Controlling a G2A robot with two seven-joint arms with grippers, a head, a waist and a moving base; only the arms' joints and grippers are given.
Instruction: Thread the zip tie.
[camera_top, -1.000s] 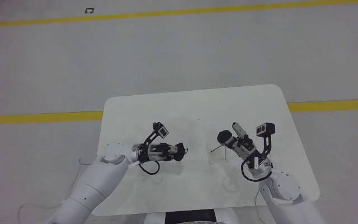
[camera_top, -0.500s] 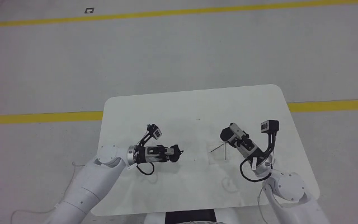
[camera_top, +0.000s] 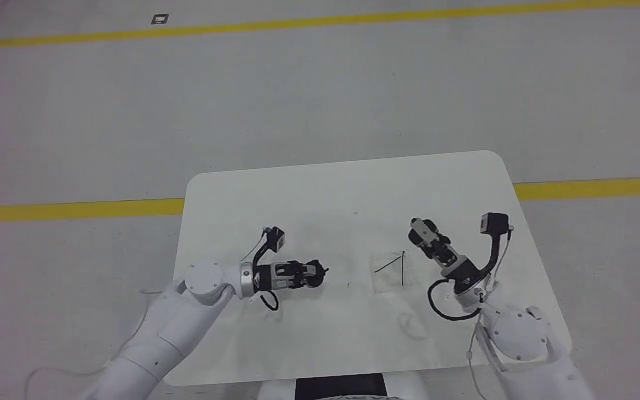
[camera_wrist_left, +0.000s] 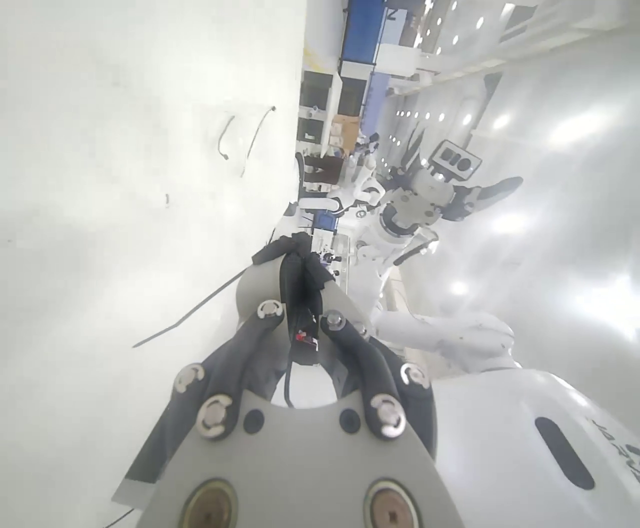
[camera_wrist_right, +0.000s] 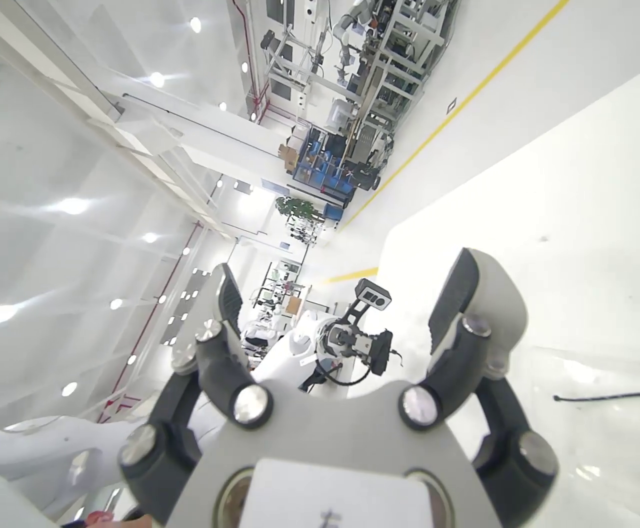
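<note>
Left claw: your left claw (camera_wrist_left: 296, 252) has its fingers pressed together at the tips. It sits well above the table (camera_top: 300, 200) and points across toward the right claw.
Strip by the left claw: a thin dark strip (camera_wrist_left: 200, 307) hangs in the air from those closed tips.
Right claw: your right claw (camera_wrist_right: 345, 277) stands spread wide, its two fingers well apart.
Zip ties: two black zip ties (camera_top: 386, 265) lie flat on the table between the two claws. They are near the right claw and well apart from the left claw, out ahead of its tips. One lies slanted and the other straighter, and their ends meet or nearly meet.
Clear film: a faint see-through patch (camera_top: 386, 283) lies on the table around the zip ties. You cannot tell whether it is a bag or a flat sheet, nor whether it holds anything.
Writing: a white sticker (camera_wrist_right: 340, 492) on the right claw's base carries a small mark, and too little of it is in view for you to read.
</note>
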